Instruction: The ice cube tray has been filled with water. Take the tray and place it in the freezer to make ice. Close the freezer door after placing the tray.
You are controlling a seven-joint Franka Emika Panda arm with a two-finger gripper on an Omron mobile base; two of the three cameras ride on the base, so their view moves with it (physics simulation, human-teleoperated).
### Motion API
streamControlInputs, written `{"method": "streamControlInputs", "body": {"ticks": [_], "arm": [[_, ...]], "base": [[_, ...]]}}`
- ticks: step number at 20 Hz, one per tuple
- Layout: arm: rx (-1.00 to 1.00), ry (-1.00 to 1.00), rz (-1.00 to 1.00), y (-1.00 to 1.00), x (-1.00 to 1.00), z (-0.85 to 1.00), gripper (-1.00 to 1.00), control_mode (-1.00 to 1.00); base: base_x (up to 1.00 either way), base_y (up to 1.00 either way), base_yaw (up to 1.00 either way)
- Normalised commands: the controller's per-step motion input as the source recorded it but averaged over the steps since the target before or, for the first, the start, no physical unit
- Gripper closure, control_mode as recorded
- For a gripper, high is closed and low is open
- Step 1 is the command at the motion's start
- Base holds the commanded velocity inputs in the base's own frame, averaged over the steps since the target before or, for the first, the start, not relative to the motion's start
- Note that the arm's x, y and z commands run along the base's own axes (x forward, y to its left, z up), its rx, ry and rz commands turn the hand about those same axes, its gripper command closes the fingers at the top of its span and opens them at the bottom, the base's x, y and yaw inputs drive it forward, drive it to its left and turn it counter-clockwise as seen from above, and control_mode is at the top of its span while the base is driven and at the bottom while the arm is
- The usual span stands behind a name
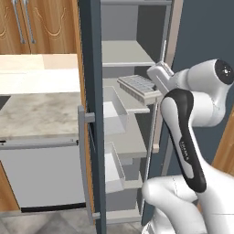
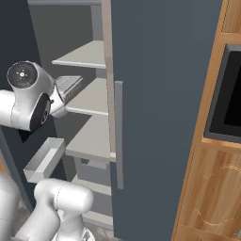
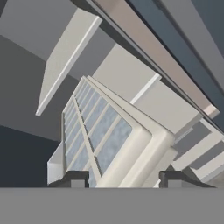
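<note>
The ice cube tray (image 1: 136, 86) is off the bench, pinched at one end by the jaws of the gripper (image 3: 119, 177) and held tilted at the open freezer (image 1: 125, 55), above a middle shelf (image 1: 132, 107); setting it down looks the step in hand. Left, by my judgement: releasing the tray; swinging the freezer door (image 1: 93, 114) shut.

White, glossy, rounded arm (image 1: 201, 105) with a black padded band bearing small pale lettering; dark circular joint cap (image 2: 22, 74) with concentric rings; two small dark fingertips (image 3: 74, 178).
</note>
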Motion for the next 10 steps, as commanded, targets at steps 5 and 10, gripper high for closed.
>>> {"method": "streamControlInputs", "body": {"ticks": [5, 10], "arm": [[0.0, 0.0, 0.0, 0.0, 0.14, 0.26, 1.0, -1.0], [0.0, -0.02, 0.0, 0.08, 0.18, 0.06, 1.0, -1.0]], "base": [[0.0, 0.0, 0.0], [0.0, 0.0, 0.0]]}}
